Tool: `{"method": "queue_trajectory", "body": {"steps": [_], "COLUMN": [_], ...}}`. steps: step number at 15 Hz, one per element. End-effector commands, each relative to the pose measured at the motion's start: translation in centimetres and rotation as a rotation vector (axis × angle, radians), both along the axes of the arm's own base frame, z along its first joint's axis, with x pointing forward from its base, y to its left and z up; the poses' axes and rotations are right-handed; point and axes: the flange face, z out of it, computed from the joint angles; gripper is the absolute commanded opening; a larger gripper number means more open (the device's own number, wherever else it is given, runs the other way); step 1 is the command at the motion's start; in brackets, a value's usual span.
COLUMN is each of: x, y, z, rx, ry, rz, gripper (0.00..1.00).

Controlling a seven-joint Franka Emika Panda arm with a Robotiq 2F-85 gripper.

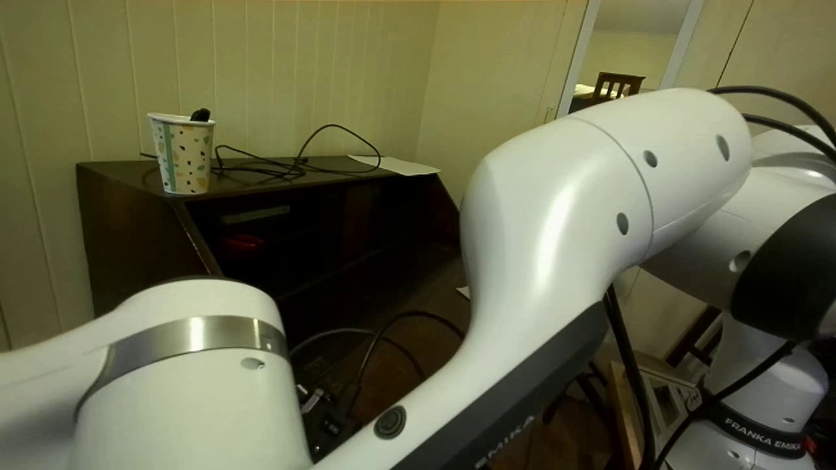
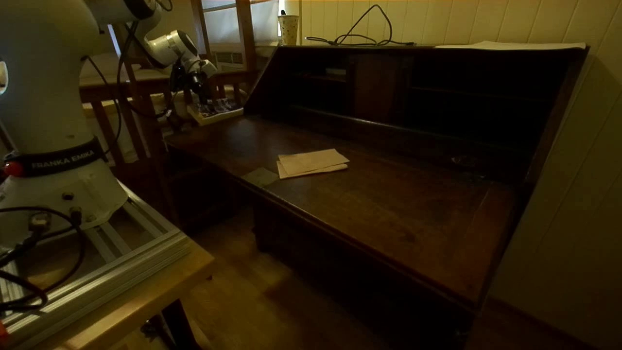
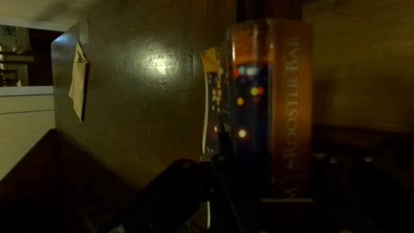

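In the wrist view a thick paperback book [image 3: 291, 113] with an orange spine reading "Rooster Bar" stands between the two dark fingers of my gripper [image 3: 268, 157]. One finger lies along the front cover, which looks creased and flares outward. The other finger lies by the spine's far side. The fingers look closed on the book, though their lower parts are very dark. In an exterior view my gripper [image 2: 205, 97] points down at the book [image 2: 221, 108], at the far left end of the brown desk [image 2: 388, 204]. I cannot tell whether the book touches the desk.
Folded tan paper [image 2: 311, 163] lies on the desk, near a small greenish patch [image 2: 261, 177]. A dark hutch [image 2: 376, 92] rises behind it. On top are a patterned paper cup [image 1: 186, 156], a black cable [image 1: 287, 166] and white paper [image 1: 398, 164]. Wooden rails [image 2: 141, 121] stand behind the arm.
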Motion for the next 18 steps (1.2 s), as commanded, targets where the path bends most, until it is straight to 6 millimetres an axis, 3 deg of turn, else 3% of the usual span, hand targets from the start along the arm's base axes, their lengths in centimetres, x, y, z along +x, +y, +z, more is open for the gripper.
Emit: {"method": "queue_trajectory", "body": {"steps": [1, 5, 10, 14, 18], "x": [0.1, 0.0, -1.2, -2.8, -5.0], "y": [2.8, 5.3, 6.2, 5.4, 2.9], "z": [3.6, 6.8, 10.9, 13.1, 14.5], "rx": [0.109, 0.252, 0.388, 0.432, 0.420], "ry": [-0.110, -0.251, -0.446, -0.618, -0.760], "rz": [0.115, 0.216, 0.338, 0.363, 0.343], "gripper": [0.10, 0.10, 0.10, 0.10, 0.10]}}
